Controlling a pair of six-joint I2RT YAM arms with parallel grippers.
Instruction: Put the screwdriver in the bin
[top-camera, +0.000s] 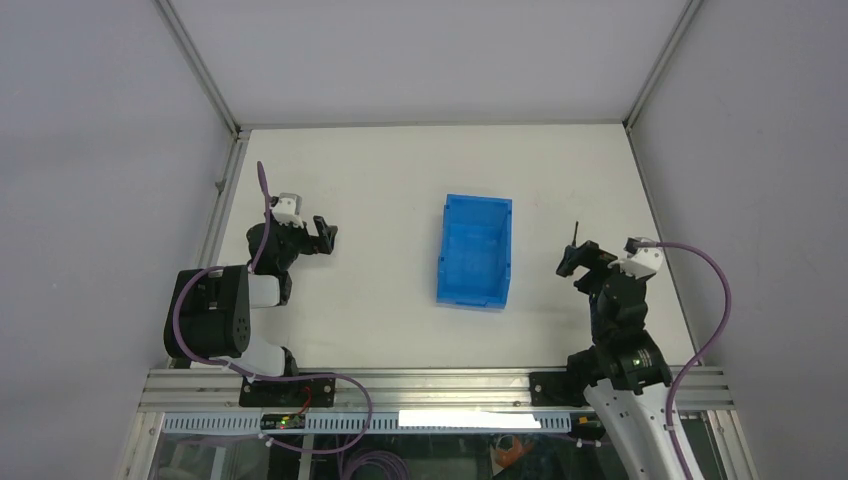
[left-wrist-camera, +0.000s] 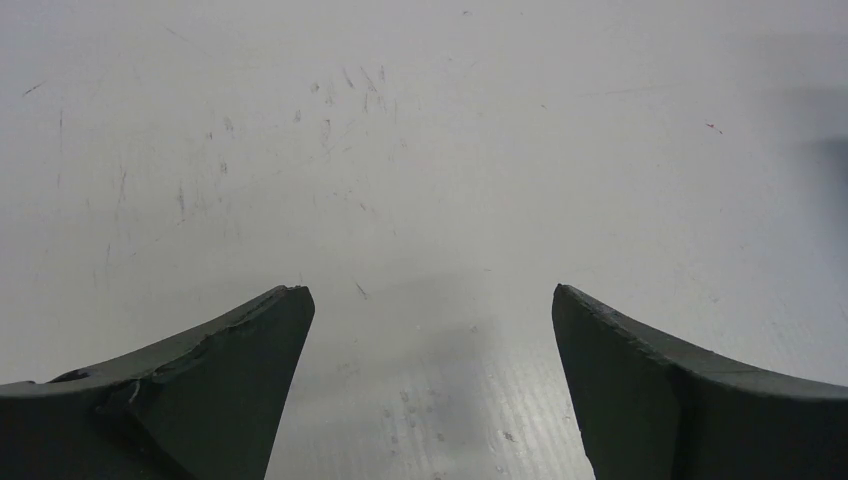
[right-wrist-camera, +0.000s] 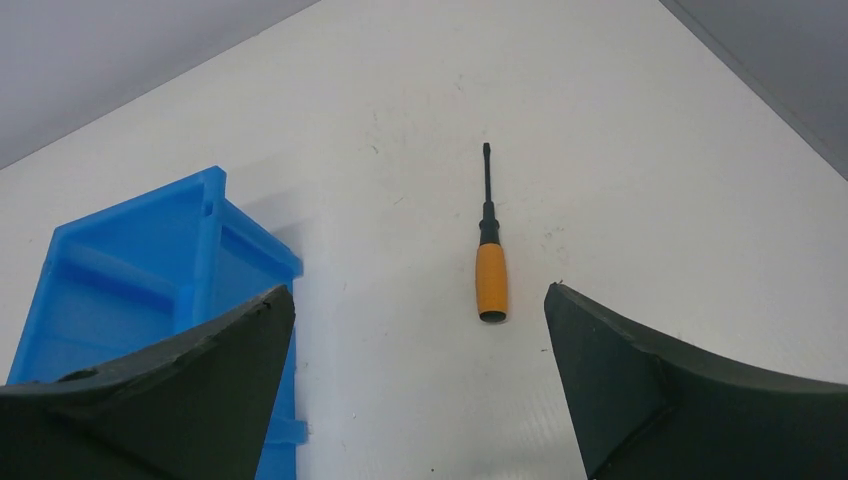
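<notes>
The screwdriver (right-wrist-camera: 490, 278), with its orange handle and thin black shaft, lies on the white table just ahead of my right gripper (right-wrist-camera: 420, 300). Its handle end points at me, slightly right of the midline. The right gripper is wide open and holds nothing. From above, only the black shaft (top-camera: 576, 233) shows beyond the right gripper (top-camera: 577, 262). The blue bin (top-camera: 474, 250) stands open-topped mid-table, left of the right gripper; its wall (right-wrist-camera: 215, 215) shows in the right wrist view. My left gripper (top-camera: 326, 234) is open over bare table (left-wrist-camera: 430, 300), well left of the bin.
Grey walls and metal frame rails (top-camera: 228, 170) border the white table (top-camera: 400, 170) on the left, back and right. The arm bases sit on the rail (top-camera: 430, 385) at the near edge. A purple cable (top-camera: 715, 300) loops off the right arm.
</notes>
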